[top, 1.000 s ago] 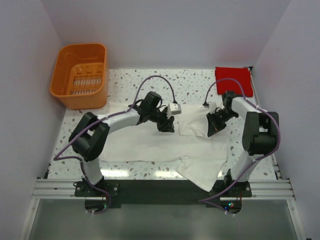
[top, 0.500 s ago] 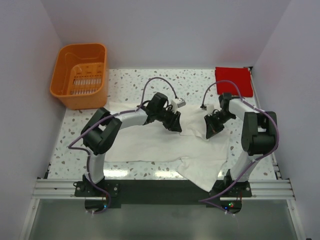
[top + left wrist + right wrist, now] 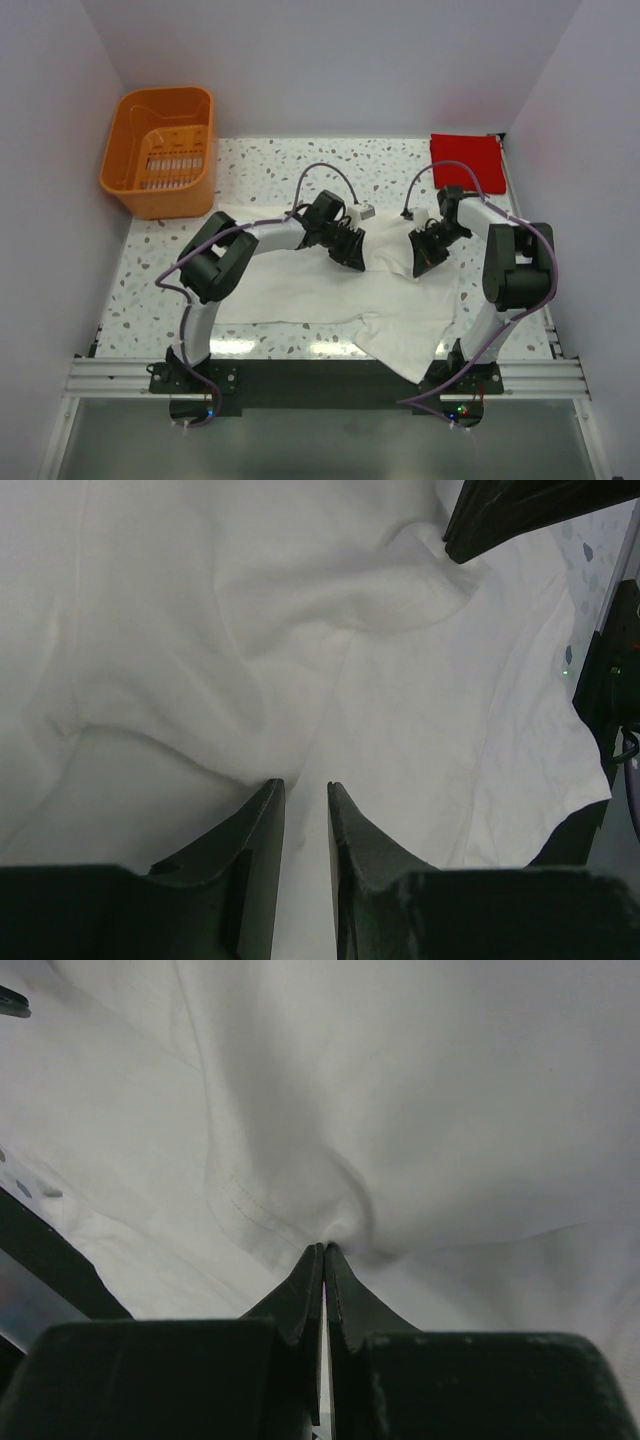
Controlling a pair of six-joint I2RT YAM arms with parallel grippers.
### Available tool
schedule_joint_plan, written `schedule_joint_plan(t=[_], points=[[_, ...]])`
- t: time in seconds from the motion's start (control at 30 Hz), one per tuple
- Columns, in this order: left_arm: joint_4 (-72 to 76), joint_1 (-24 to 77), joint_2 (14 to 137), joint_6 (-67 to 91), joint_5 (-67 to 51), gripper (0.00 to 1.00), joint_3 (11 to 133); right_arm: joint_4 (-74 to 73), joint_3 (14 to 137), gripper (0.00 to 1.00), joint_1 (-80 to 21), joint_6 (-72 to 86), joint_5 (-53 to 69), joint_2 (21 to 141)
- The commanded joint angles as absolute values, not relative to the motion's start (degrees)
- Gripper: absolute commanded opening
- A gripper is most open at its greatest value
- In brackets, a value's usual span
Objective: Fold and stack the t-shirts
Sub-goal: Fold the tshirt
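The cream-white t-shirt (image 3: 300, 290) lies spread and rumpled across the table, one corner hanging toward the near edge. My left gripper (image 3: 352, 258) rests tips-down on its upper middle. In the left wrist view the left gripper (image 3: 305, 783) is open by a narrow gap, with a crease of the white cloth (image 3: 200, 630) running toward that gap. A short way to the right, my right gripper (image 3: 420, 265) is shut on the shirt. The right wrist view shows the right gripper (image 3: 324, 1247) pinching a pucker of cloth (image 3: 400, 1080). The red t-shirt (image 3: 466, 160) lies as a flat square at the back right.
An orange slotted basket (image 3: 160, 150) stands at the back left corner. Walls close in the table on the left, back and right. Speckled tabletop (image 3: 260, 170) shows behind the shirt. A dark part of the right arm (image 3: 520, 510) reaches into the left wrist view.
My left gripper has come down onto the white shirt, moving a little right toward the right gripper, and its jaws have narrowed. The right gripper has stayed shut on the cloth, barely shifting.
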State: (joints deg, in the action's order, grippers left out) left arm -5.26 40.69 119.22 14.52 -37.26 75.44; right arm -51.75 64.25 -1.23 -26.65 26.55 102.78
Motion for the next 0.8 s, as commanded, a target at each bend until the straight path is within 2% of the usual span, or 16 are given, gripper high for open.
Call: schedule_joint_plan(t=[0.0, 0.23, 0.5, 0.77], points=[[-6.2, 41.2, 120.1, 16.3, -36.4, 0.28, 78.2, -50.9, 64.9, 0.00, -1.5, -27.2, 26.0, 101.7], [-7.8, 41.1, 122.0, 17.3, -34.7, 0.35, 79.8, -51.3, 64.9, 0.00, -1.6, -27.5, 26.1, 101.8], [-5.7, 40.4, 116.9, 17.8, -32.4, 0.32, 76.1, -51.4, 65.3, 0.00, -1.6, -27.8, 26.4, 102.2], [-6.0, 40.3, 117.5, 18.1, -31.3, 0.31, 76.6, -51.4, 64.9, 0.00, -1.6, -27.9, 26.6, 102.2]])
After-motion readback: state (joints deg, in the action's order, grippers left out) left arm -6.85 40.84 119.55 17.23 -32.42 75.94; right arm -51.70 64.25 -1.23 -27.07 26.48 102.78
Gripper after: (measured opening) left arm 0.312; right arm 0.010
